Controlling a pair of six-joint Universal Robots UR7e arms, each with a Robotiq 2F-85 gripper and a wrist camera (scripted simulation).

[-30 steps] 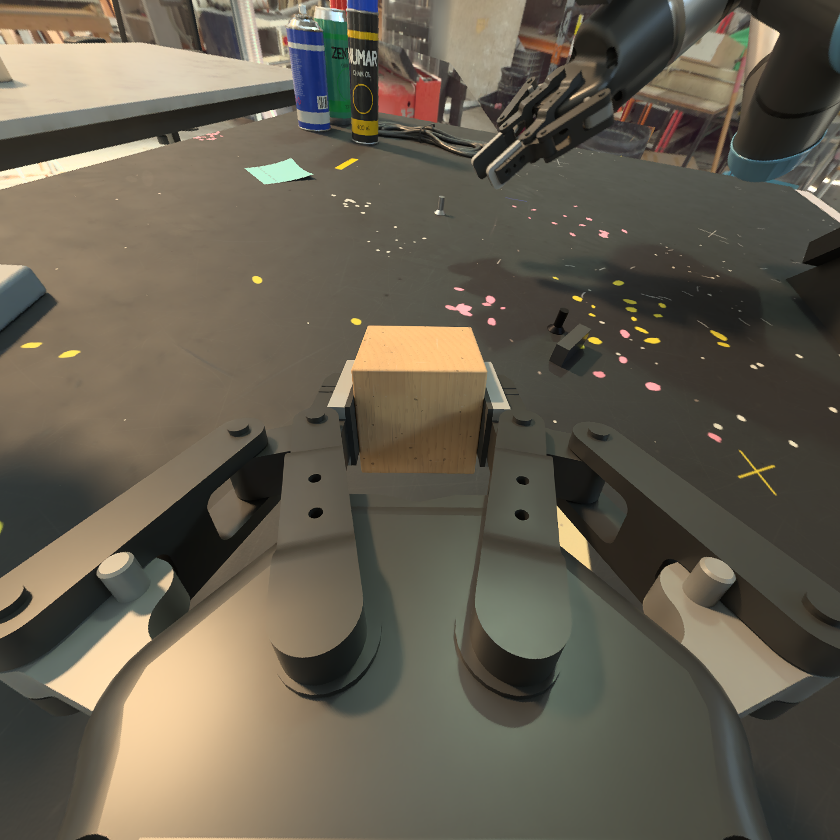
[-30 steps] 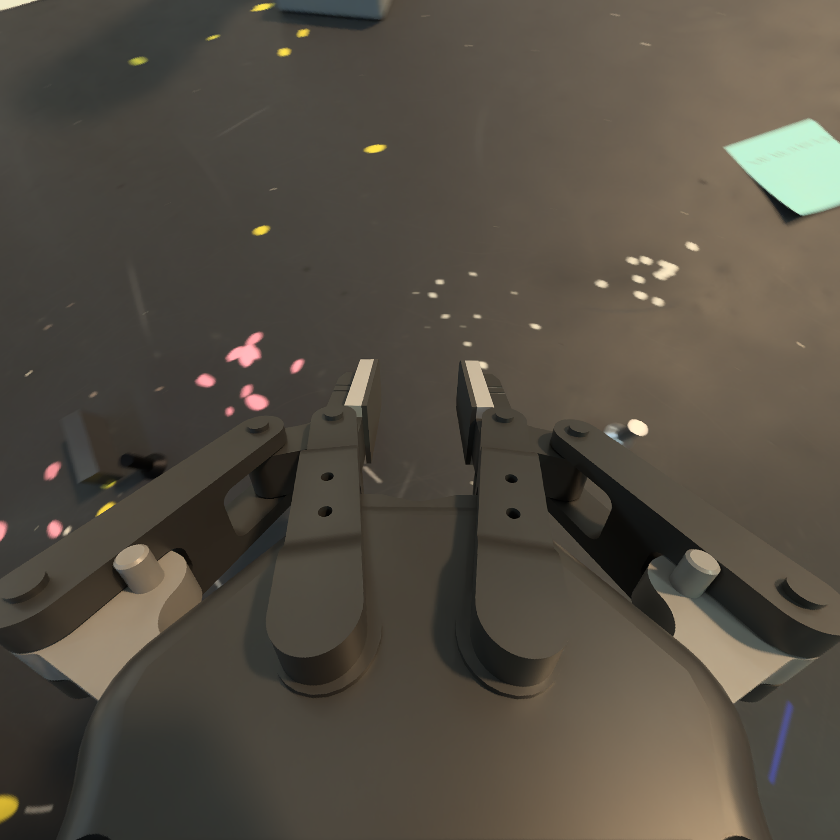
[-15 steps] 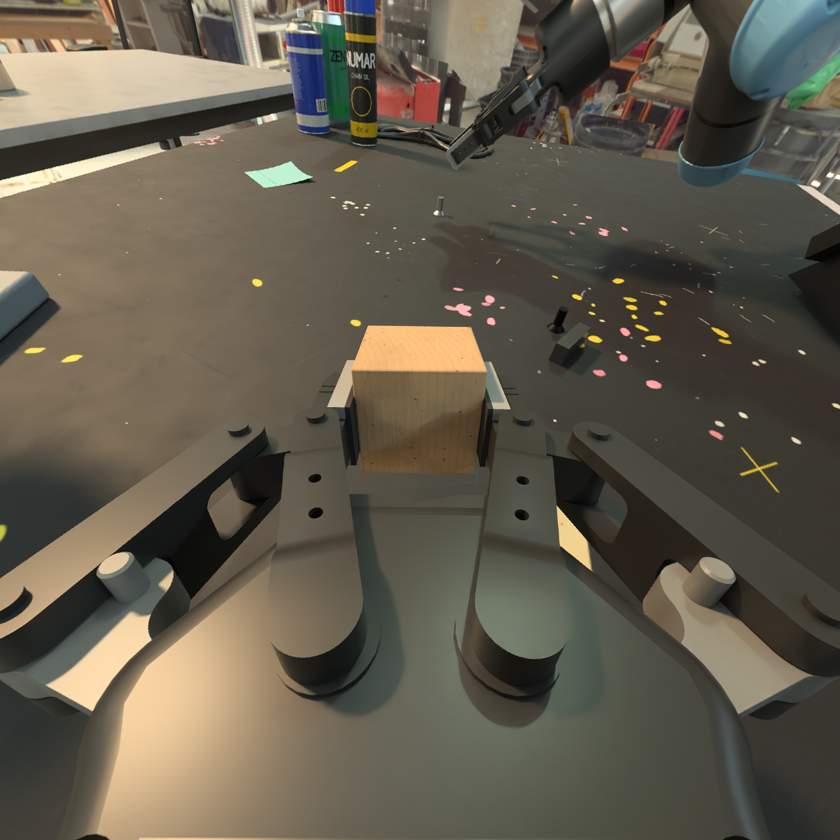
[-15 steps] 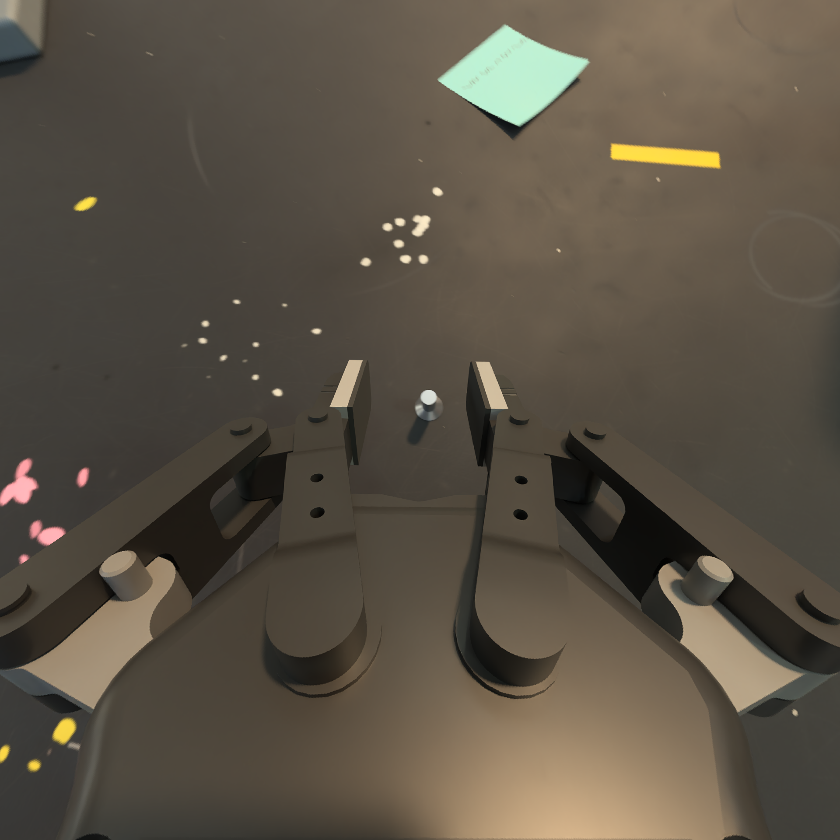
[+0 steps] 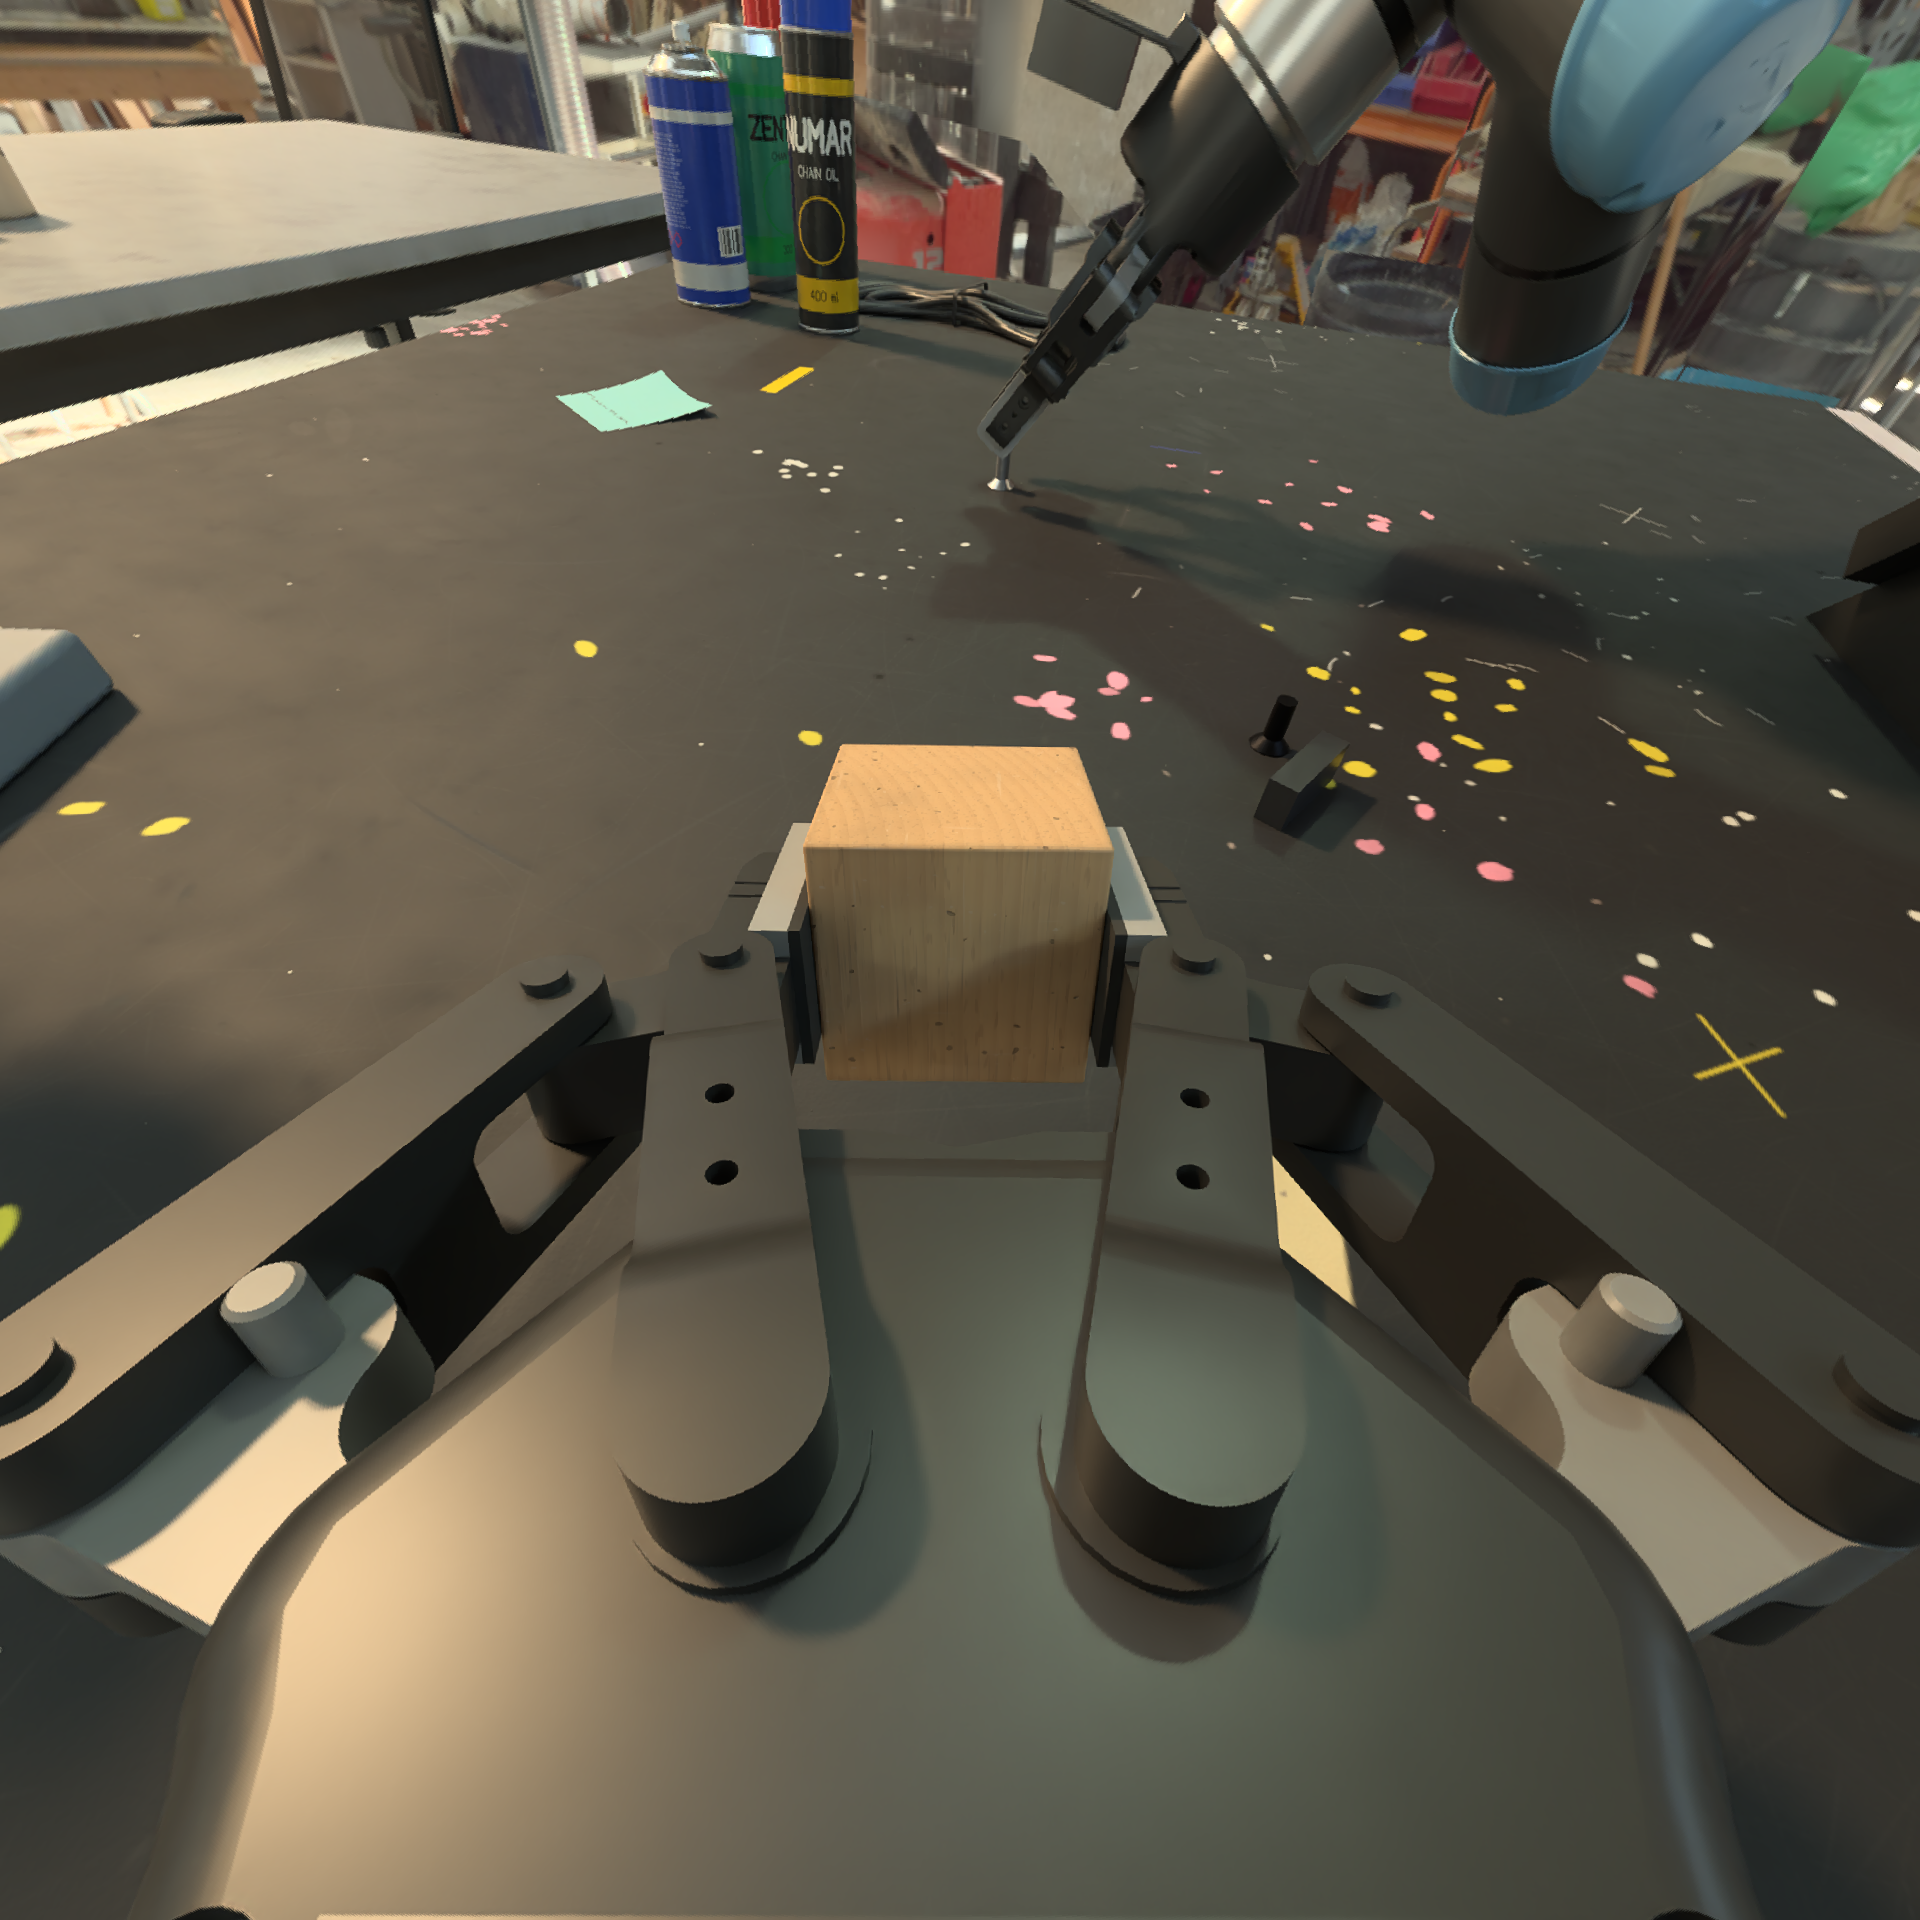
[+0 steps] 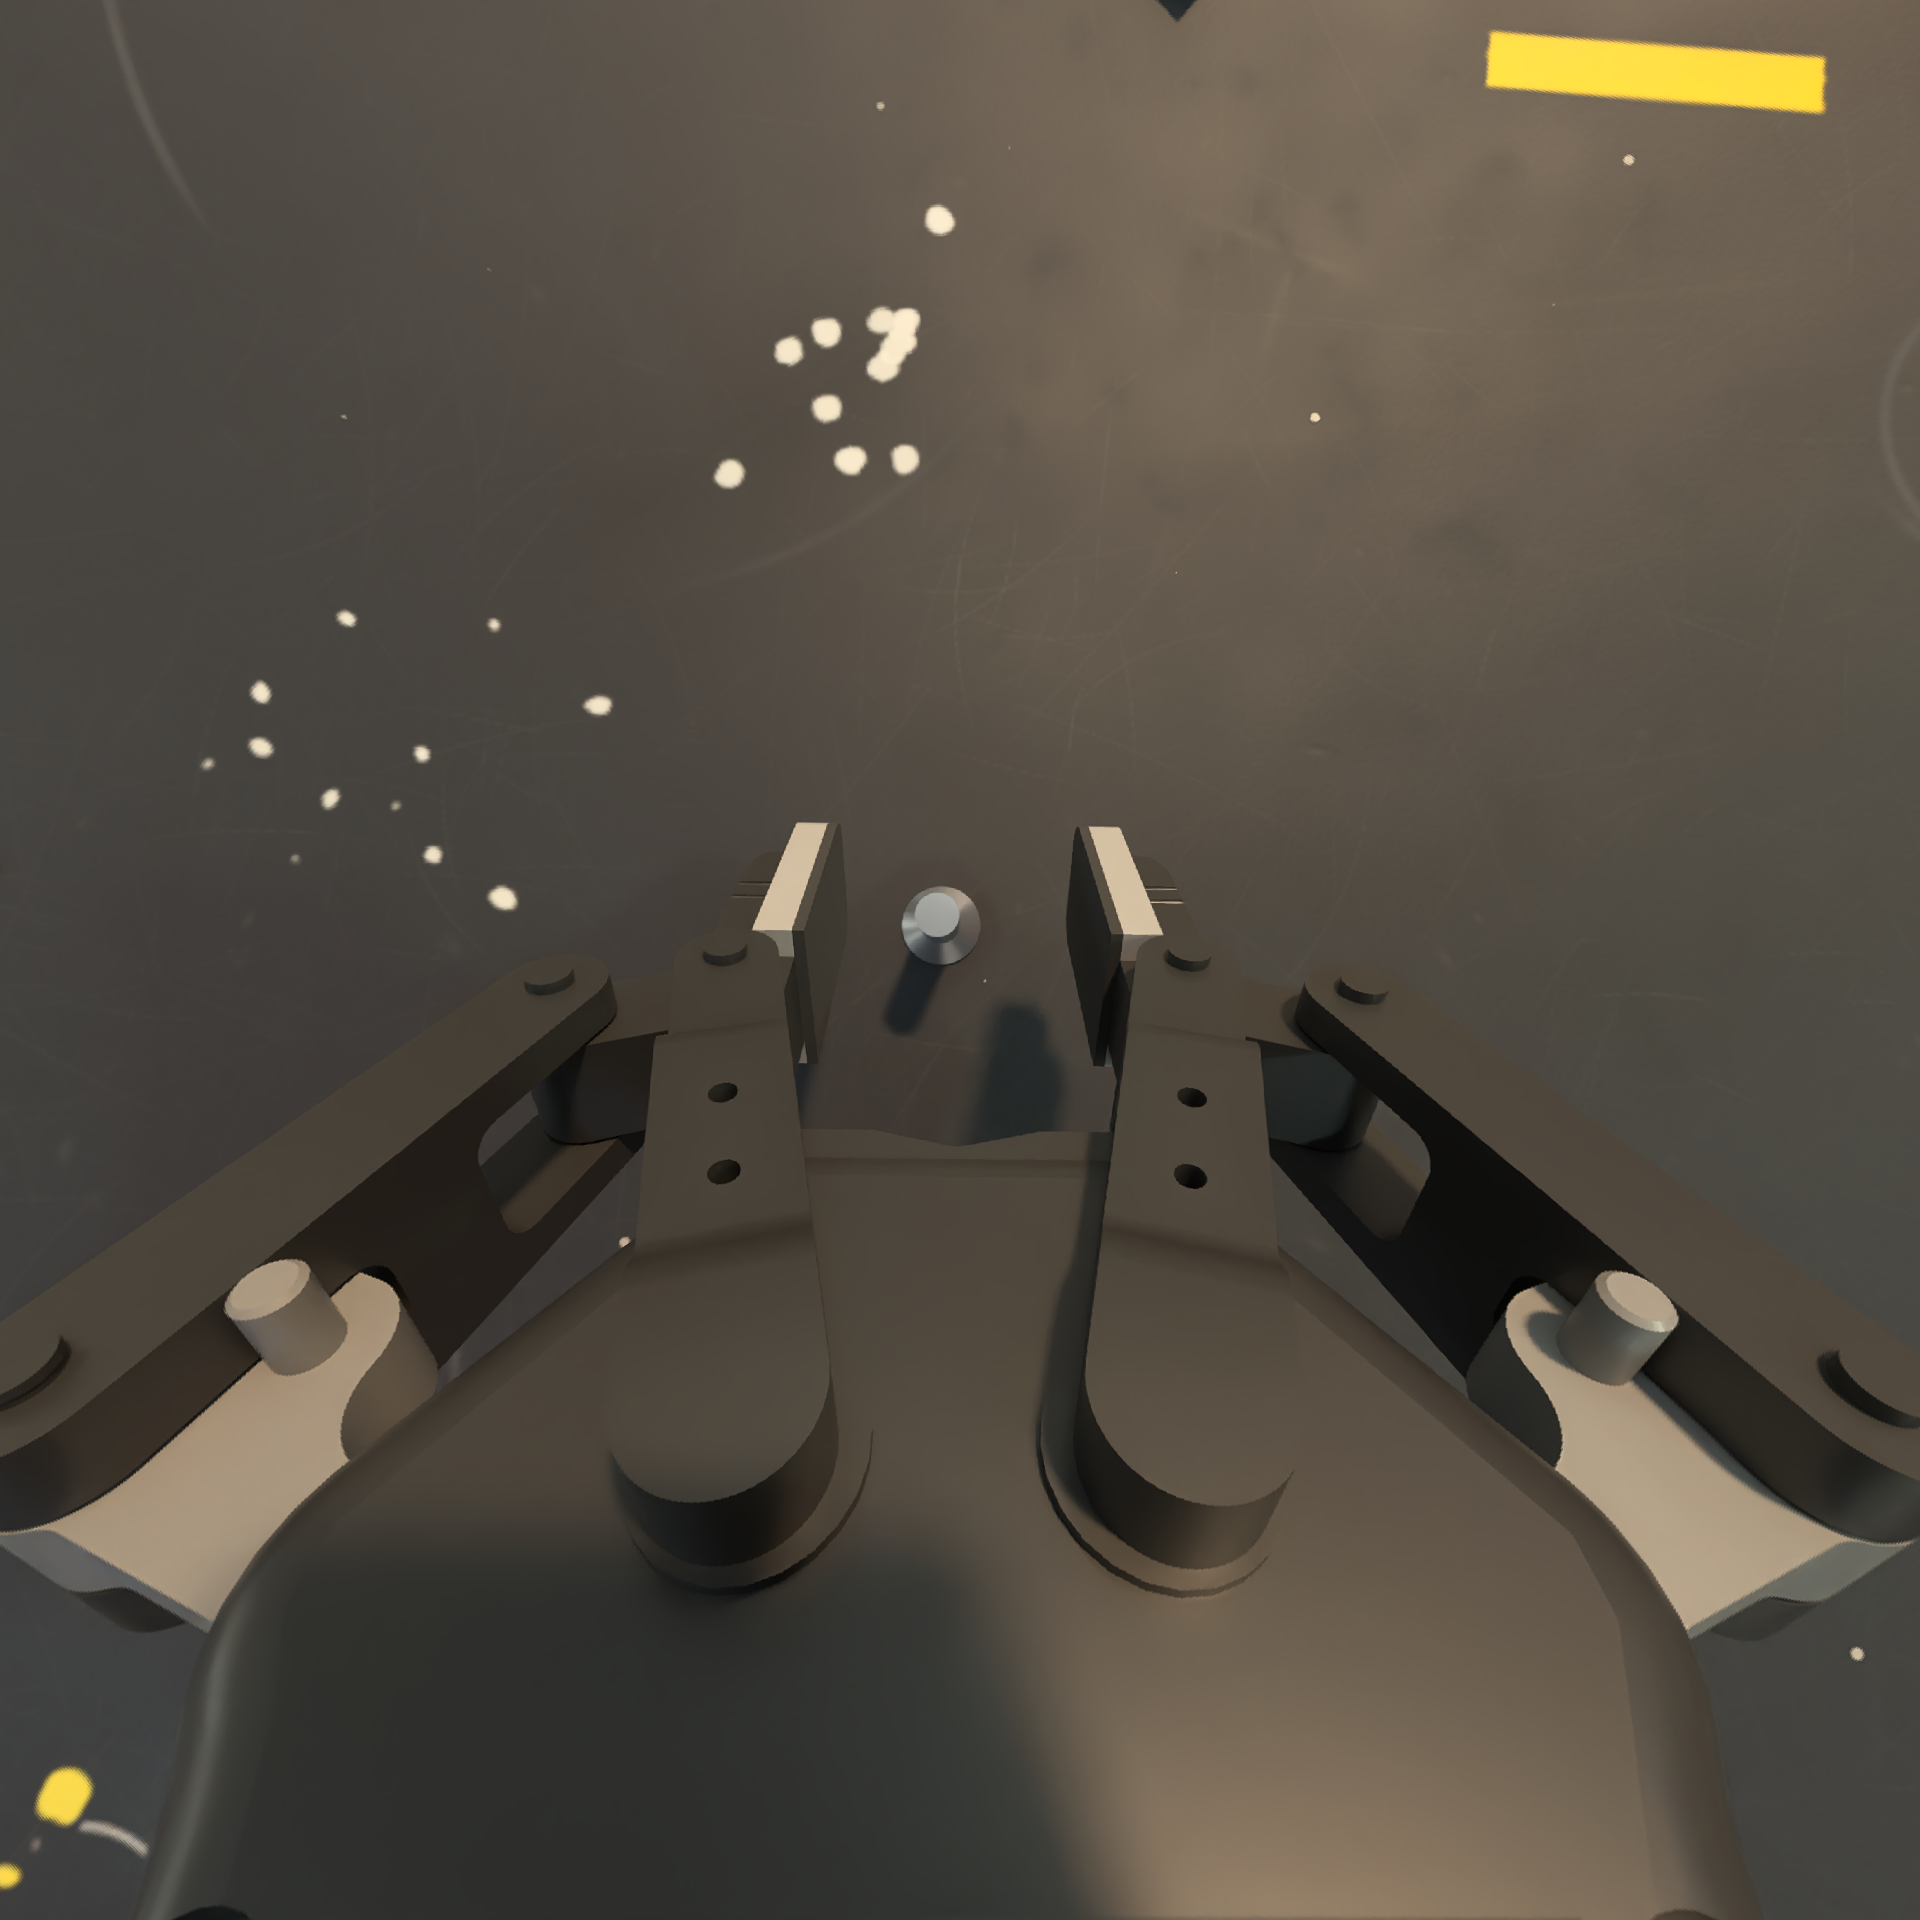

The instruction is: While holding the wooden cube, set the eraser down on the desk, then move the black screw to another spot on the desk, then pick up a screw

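My left gripper [image 5: 956,914] is shut on the wooden cube [image 5: 956,925] and holds it above the dark desk [image 5: 416,623]. The black screw [image 5: 1276,725] stands head down right of the cube, beside the dark eraser [image 5: 1299,795] lying on the desk. A silver screw [image 5: 1000,480] stands farther back. My right gripper [image 5: 1006,428] is directly over it. In the right wrist view the right gripper [image 6: 954,883] is open, with the silver screw [image 6: 939,921] between its fingers, apart from both pads.
Three spray cans [image 5: 764,156] and a cable [image 5: 966,307] stand at the desk's back edge. A green sticky note [image 5: 632,400] and a yellow tape strip [image 5: 787,379] lie back left. A grey block [image 5: 42,686] sits at the left edge. A second table [image 5: 260,218] is behind.
My right gripper has swung over the silver screw and come down close around it, still open. The left gripper and cube have not moved.
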